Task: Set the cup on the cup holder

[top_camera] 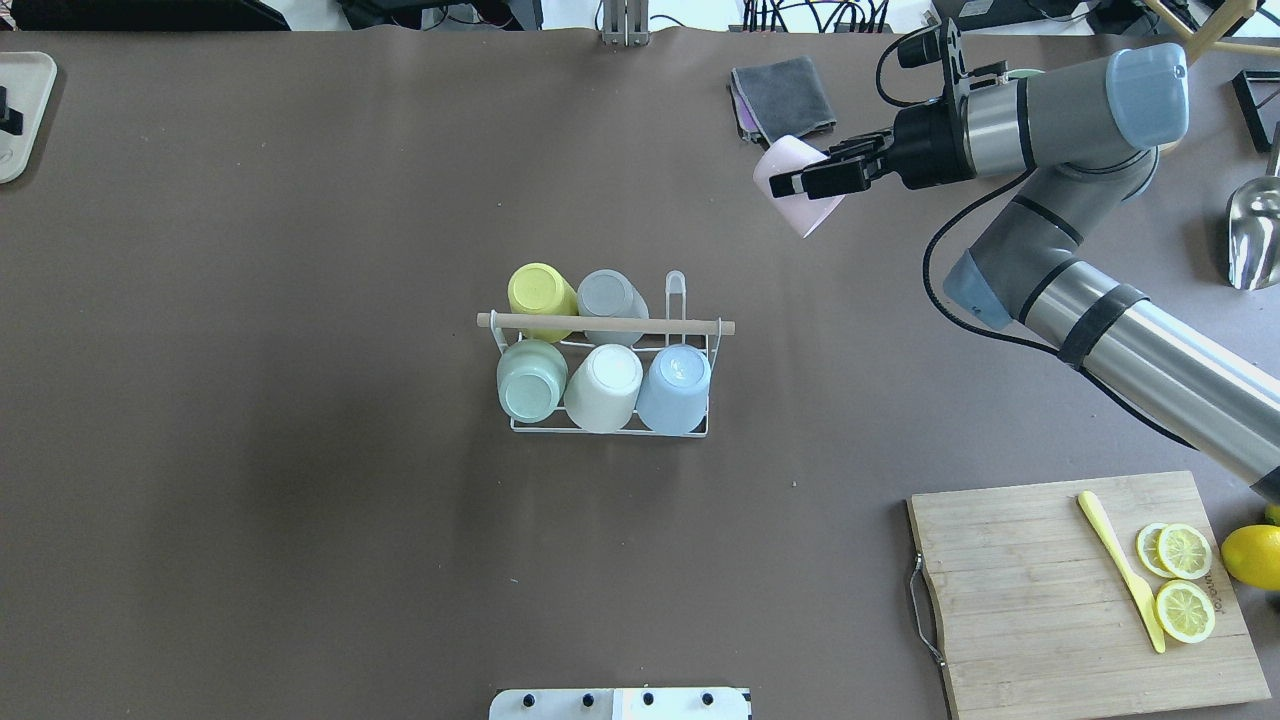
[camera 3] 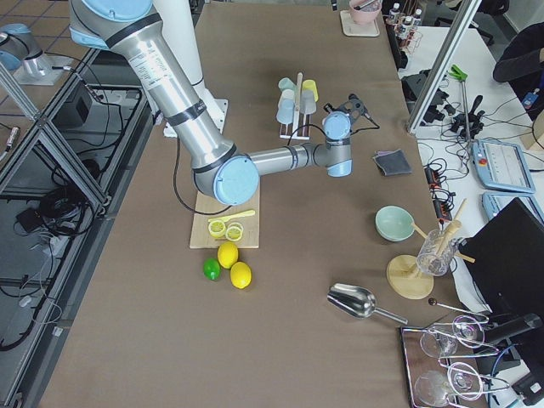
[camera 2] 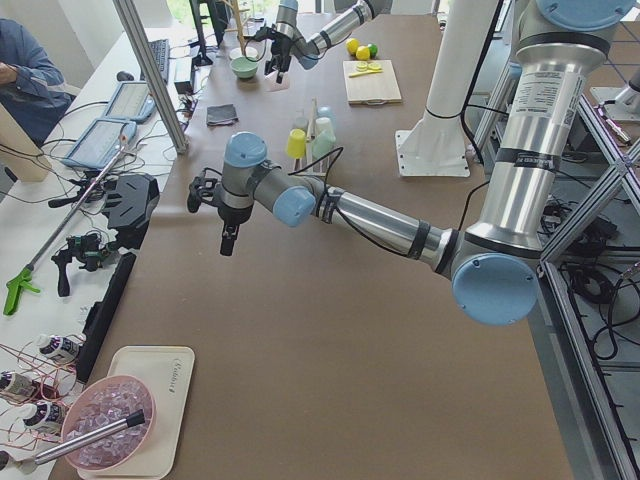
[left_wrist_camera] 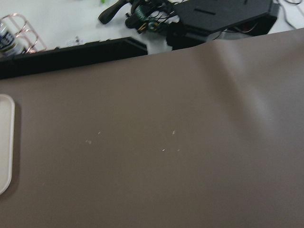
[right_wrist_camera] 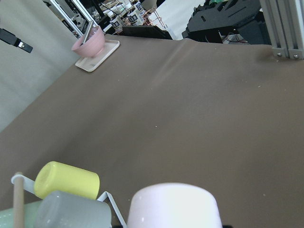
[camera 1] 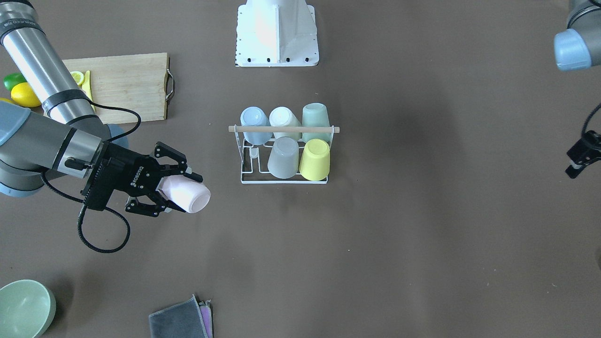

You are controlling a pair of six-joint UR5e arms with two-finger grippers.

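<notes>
One-handed, with right fingers (camera 1: 193, 177) clenched round the pink cup (camera 1: 190, 196), carry it to the free prong (camera 1: 253, 154) of the cup holder (camera 1: 281, 182) beyond the fingertips, clear the rod (camera 1: 281, 128), lower mouth-down.

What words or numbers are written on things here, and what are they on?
"ROBOTIQ": in white on the black body of the right gripper, which holds the pink cup.
Print on the dark band of the right arm: too blurred to read.
Dark mark on the cutting board, beside the lemon slices: too small to read.
Script on the white tray: too small to read.
</notes>
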